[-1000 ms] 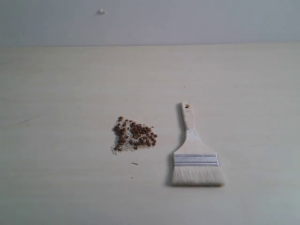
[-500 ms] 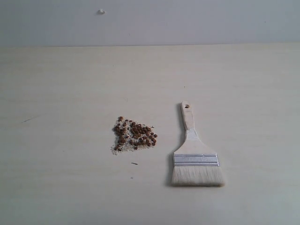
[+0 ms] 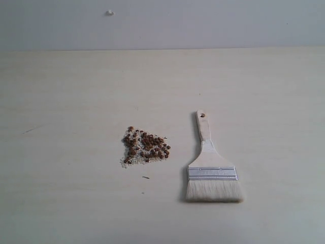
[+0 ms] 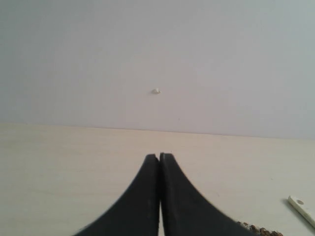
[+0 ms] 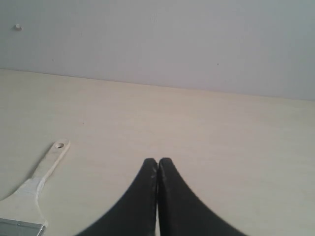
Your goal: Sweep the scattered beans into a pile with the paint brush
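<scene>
Both pincers are closed, with nothing between them. Your left pincer [image 4: 159,157] and your right pincer [image 5: 157,161] each show two black jaws pressed together above the bare counter [image 3: 66,101]. Neither one appears in the exterior view, so I judge that both arms are held back from the working area.

The paint brush [image 3: 212,170] lies flat on the counter, well apart from the far edge where the counter meets the wall [image 3: 203,25]. Its handle, with the hole at the end, points toward that far edge, and the bristles point toward the near side. It lies on the right arm's side. The right wrist view shows the handle well to the left of the closed jaws and not touching them, so this arm seems the natural one to take it. The handle is free all around, but you must open the pincer first.

The beans [image 3: 145,146] lie near the brush on the left arm's side, apart from it. They form one loose patch mixed with whitish crumbs [image 3: 124,161]. I judge that sweeping is not yet begun.
</scene>
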Robot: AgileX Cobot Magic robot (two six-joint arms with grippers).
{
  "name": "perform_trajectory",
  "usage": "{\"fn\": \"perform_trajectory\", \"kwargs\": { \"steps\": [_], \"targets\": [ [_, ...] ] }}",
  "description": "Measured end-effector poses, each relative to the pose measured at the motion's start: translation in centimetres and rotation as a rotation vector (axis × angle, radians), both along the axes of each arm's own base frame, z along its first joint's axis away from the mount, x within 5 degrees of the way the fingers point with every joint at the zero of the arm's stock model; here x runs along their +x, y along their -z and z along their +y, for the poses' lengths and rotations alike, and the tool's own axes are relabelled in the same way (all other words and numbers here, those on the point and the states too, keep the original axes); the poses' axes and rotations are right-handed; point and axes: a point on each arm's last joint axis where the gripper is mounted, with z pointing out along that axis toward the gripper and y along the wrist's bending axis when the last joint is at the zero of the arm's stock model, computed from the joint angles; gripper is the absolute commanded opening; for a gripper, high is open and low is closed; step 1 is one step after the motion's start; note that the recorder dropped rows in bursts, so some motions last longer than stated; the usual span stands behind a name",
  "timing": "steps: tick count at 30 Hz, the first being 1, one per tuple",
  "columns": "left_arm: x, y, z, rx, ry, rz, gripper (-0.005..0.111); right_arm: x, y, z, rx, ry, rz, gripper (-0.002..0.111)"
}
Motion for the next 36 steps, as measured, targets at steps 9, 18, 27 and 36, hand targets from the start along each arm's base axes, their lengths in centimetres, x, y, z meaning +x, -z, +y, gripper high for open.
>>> {"fn": "perform_trajectory", "kwargs": {
  "steps": [9, 18, 27, 36],
  "targets": [
    [0.0, 0.0, 0.0, 0.000, 0.000, 0.000, 0.000, 0.0, 0.0, 0.0, 0.000, 0.000, 0.000, 0.000],
    [0.0, 0.0, 0.0, 0.046, -0.004, -0.016, 0.000, 0.0, 0.0, 0.0, 0.000, 0.000, 0.001, 0.000],
    [0.0, 0.0, 0.1, 0.095, -0.009, -0.033, 0.000, 0.0, 0.0, 0.0, 0.000, 0.000, 0.001, 0.000],
    [0.1, 1.5, 0.7, 0.164, -0.091, 0.115, 0.000, 0.0, 0.0, 0.0, 0.000, 0.000, 0.004, 0.000]
  ]
}}
